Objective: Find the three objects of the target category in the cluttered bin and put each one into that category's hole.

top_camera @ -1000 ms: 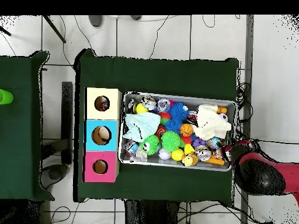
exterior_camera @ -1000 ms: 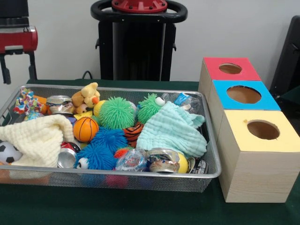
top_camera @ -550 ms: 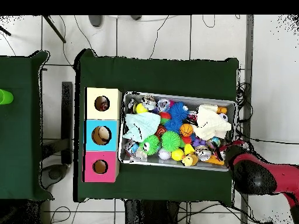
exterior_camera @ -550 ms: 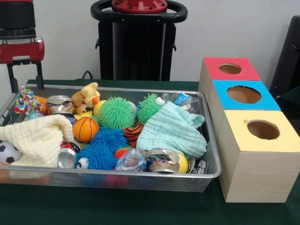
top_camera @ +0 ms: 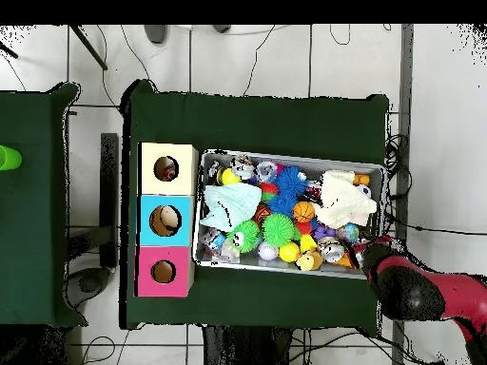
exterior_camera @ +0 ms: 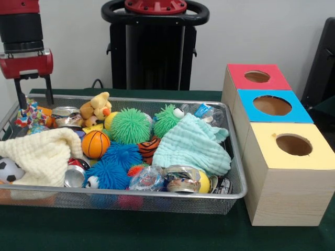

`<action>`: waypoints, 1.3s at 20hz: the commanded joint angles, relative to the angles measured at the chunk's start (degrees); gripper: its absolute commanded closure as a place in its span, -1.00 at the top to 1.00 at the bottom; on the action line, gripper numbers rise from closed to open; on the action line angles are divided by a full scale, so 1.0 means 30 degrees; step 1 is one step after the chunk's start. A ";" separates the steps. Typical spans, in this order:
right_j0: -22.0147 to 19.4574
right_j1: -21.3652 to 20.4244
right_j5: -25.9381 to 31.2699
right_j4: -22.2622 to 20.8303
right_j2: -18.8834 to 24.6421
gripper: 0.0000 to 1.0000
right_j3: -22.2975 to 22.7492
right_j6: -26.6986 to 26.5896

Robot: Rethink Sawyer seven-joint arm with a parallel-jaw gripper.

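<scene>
A wire mesh bin point(exterior_camera: 157, 194) holds a jumble of toys: an orange basketball point(exterior_camera: 95, 144), a green spiky ball point(exterior_camera: 130, 126), blue spiky balls point(exterior_camera: 118, 162), a plush duck point(exterior_camera: 97, 107), metal cans point(exterior_camera: 180, 179), a mint cloth point(exterior_camera: 191, 146) and a cream cloth point(exterior_camera: 44, 154). My gripper point(exterior_camera: 35, 98) hangs above the bin's far left corner, open, with nothing between its fingers. In the overhead view the gripper point(top_camera: 369, 253) is over the bin's point(top_camera: 285, 157) lower right corner.
Three wooden boxes with round holes stand in a row right of the bin: red top point(exterior_camera: 241, 70), blue top point(exterior_camera: 298, 112), yellow top point(exterior_camera: 319, 157). From overhead they are the yellow box point(top_camera: 185, 152), blue box point(top_camera: 185, 204) and pink box point(top_camera: 183, 257). A green cloth covers the table.
My gripper has come down and moved right in the front view, toward the bin's far left corner. Its fingers now show in full. The toys have not moved.
</scene>
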 commanded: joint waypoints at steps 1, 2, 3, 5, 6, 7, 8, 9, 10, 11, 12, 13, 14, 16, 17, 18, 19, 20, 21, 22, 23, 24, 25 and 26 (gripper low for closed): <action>-0.0115 0.1222 -0.0892 -0.0262 -0.1010 1.00 -0.0032 0.0392; -0.0175 0.1351 -0.0895 -0.0285 -0.1009 1.00 -0.0098 0.0283; -0.0171 0.1376 -0.0826 -0.0218 -0.0945 1.00 -0.0156 0.0224; -0.0256 0.1488 -0.0733 -0.0224 -0.0884 1.00 -0.0259 0.0007; -0.0276 0.1528 -0.0722 -0.0260 -0.0885 1.00 -0.0305 -0.0048; -0.0281 0.1541 -0.0718 -0.0315 -0.0886 1.00 -0.0353 -0.0090; -0.0324 0.1576 -0.0694 -0.0312 -0.0859 1.00 -0.0393 -0.0147; -0.0391 0.1623 -0.0648 -0.0287 -0.0817 1.00 -0.0433 -0.0214; -0.0480 0.1688 -0.0589 -0.0224 -0.0766 1.00 -0.0480 -0.0286; -0.0568 0.1753 -0.0530 -0.0161 -0.0715 1.00 -0.0527 -0.0357; -0.0678 0.1847 -0.0438 -0.0061 -0.0656 1.00 -0.0588 -0.0448; -0.0711 0.1695 -0.0412 0.0100 -0.0556 1.00 -0.0417 -0.0342; -0.0816 0.1812 -0.0252 0.0257 -0.0504 1.00 -0.0494 -0.0420; -0.1061 0.2132 0.0165 0.0683 -0.0408 1.00 -0.0711 -0.0579; -0.1217 0.2279 0.0436 0.1015 -0.0304 1.00 -0.0778 -0.0658; -0.1396 0.2535 0.0851 0.1392 -0.0218 1.00 -0.0966 -0.0863; -0.1568 0.2815 0.1314 0.1789 -0.0132 1.00 -0.1218 -0.1130; -0.1687 0.3057 0.1841 0.2194 -0.0059 1.00 -0.1491 -0.1459; -0.1806 0.3299 0.2367 0.2598 0.0015 1.00 -0.1763 -0.1787; -0.1816 0.3347 0.2671 0.2811 0.0039 1.00 -0.1946 -0.2011; -0.1826 0.3395 0.2974 0.3025 0.0062 1.00 -0.2128 -0.2235; -0.1794 0.3312 0.3022 0.3088 0.0065 1.00 -0.2131 -0.2306; -0.1763 0.3229 0.3069 0.3152 0.0067 1.00 -0.2134 -0.2377; -0.1742 0.3144 0.2999 0.3173 0.0077 1.00 -0.2053 -0.2352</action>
